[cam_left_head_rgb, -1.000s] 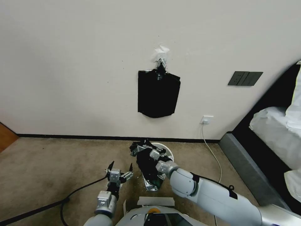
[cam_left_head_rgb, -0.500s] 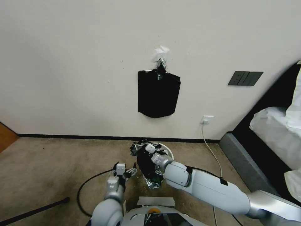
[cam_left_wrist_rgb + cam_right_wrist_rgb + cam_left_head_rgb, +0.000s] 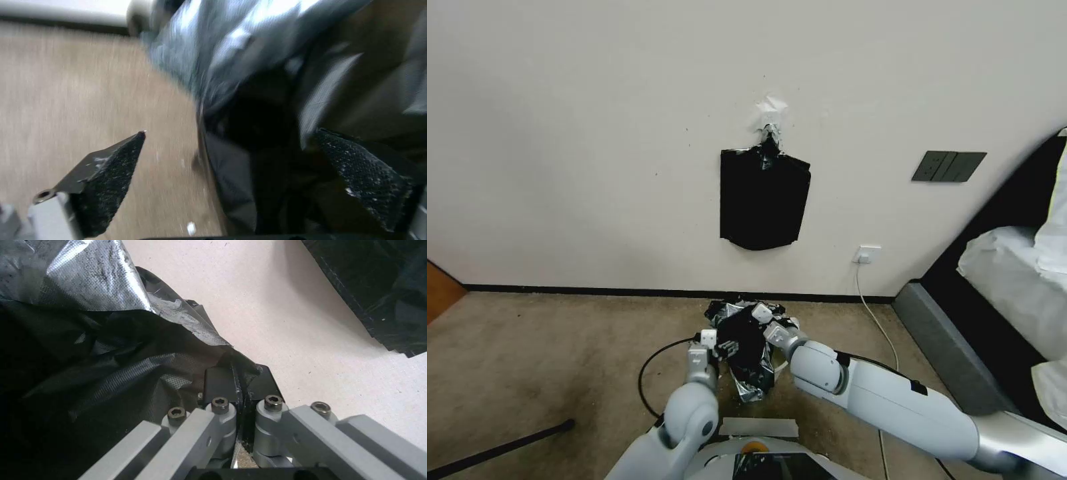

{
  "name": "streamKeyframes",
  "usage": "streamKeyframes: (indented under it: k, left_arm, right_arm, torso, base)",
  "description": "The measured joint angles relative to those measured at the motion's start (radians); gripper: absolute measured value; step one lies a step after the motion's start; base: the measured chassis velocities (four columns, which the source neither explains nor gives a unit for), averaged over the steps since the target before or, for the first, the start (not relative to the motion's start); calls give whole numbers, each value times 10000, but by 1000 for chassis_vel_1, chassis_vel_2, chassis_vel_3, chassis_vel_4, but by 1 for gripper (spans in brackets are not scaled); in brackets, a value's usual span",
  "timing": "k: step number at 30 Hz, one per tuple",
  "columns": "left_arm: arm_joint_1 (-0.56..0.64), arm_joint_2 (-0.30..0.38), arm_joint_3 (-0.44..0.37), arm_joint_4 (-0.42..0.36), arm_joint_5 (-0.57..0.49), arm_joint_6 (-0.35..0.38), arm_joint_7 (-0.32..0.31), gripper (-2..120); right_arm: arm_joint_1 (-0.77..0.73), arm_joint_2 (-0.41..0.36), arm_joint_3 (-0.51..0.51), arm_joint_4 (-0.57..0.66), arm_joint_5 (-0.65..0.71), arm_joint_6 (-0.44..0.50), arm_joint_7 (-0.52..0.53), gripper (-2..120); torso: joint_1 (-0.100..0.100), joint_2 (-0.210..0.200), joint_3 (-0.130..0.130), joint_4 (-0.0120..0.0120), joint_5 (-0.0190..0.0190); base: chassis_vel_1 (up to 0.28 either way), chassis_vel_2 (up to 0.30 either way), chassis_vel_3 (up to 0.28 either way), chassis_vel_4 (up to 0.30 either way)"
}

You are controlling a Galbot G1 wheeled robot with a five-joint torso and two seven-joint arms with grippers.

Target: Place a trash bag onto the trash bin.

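A: Where do we have the trash bag [image 3: 747, 350] now?

B: Low in the middle of the head view, a crumpled black glossy sheet draped over the trash bin [image 3: 781, 363], of which we see just a sliver of white rim at the bag's right edge. One flap hangs down toward the carpet [image 3: 527, 353] at the bottom centre.

A: And our right tool [image 3: 240, 386]?

B: Our right arm comes in from the lower right of the head view, forearm rising toward the centre and wrist bent over the top of the bag. In the right wrist view its two dark fingers are pressed together with a fold of the bag's film pinched between them, so it has hold of the bag.

A: The left tool [image 3: 240, 156]?

B: Our left arm rises from the bottom centre of the head view, elbow low and forearm pointing up to the bag's left side. In the left wrist view its textured pads [image 3: 111, 176] stand wide apart, one over bare carpet and the other against the bag's dark folds; it grips nothing.

A: Anything else around?

B: A flat black pack [image 3: 764, 200] hangs on the wall [image 3: 594, 133] above, upper centre, well apart from the bin.
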Motion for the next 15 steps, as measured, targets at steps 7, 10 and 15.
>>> streamKeyframes:
  k: [7, 10, 15]
  left_arm:
    - [-308, -389, -9, 616, -909, 25, -862, 70]
    - [-466, -619, -4, 943, -989, -113, -973, 56]
    - [-696, -795, -9, 1186, -1319, -137, -1219, 39]
  right_arm:
    - [-261, -45, 229, 40, -24, 1, -32, 0]
    - [-389, -61, 293, 51, -48, 4, -49, 0]
    - [-442, -59, 300, 45, -60, 7, -61, 0]
  torso:
    - [0, 0, 0, 0, -1]
    - [0, 0, 0, 0, 0]
    - [0, 0, 0, 1, 0]
  base:
    - [0, 0, 0, 0]
    - [0, 0, 0, 0]
    - [0, 0, 0, 0]
